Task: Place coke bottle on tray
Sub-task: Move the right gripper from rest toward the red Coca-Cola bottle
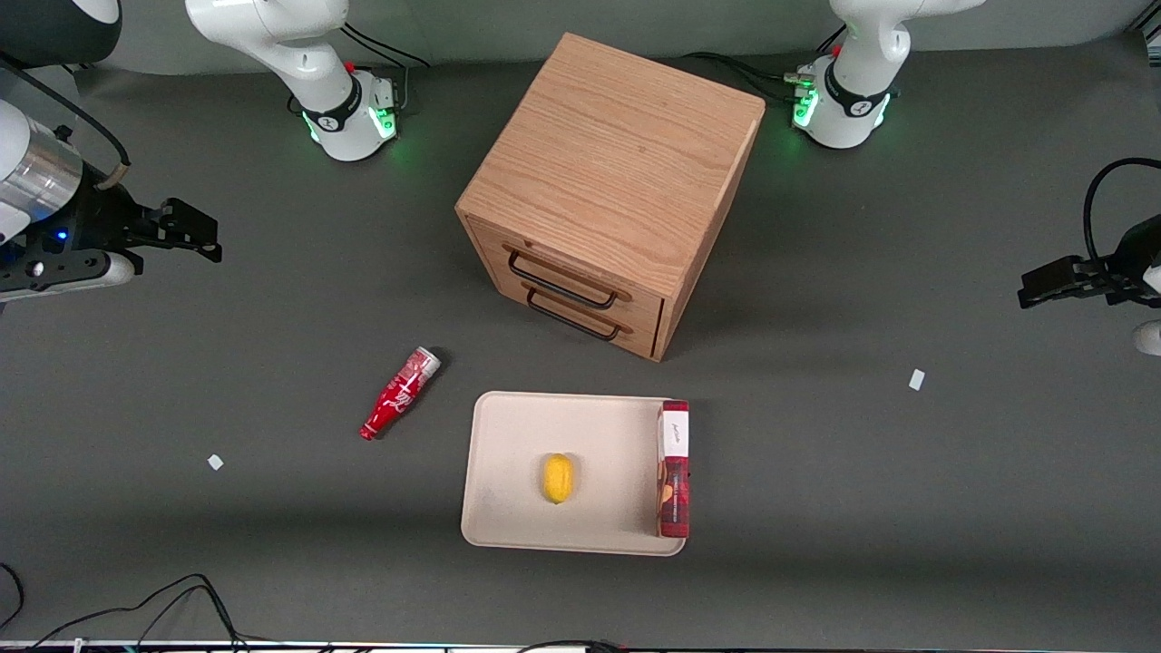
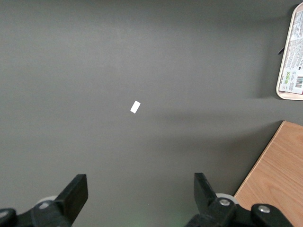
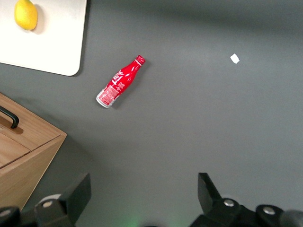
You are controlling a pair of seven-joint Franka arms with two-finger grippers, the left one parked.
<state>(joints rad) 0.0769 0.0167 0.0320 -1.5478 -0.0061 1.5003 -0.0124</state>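
Observation:
The coke bottle lies on its side on the grey table beside the tray, toward the working arm's end, with its red cap pointing toward the front camera. It also shows in the right wrist view, with a corner of the tray. The tray is beige and flat and lies in front of the cabinet. My gripper hangs above the table at the working arm's end, well apart from the bottle. It is open and empty.
A yellow lemon and a red-and-white box lie on the tray. A wooden drawer cabinet stands farther from the front camera. Small white paper scraps lie on the table.

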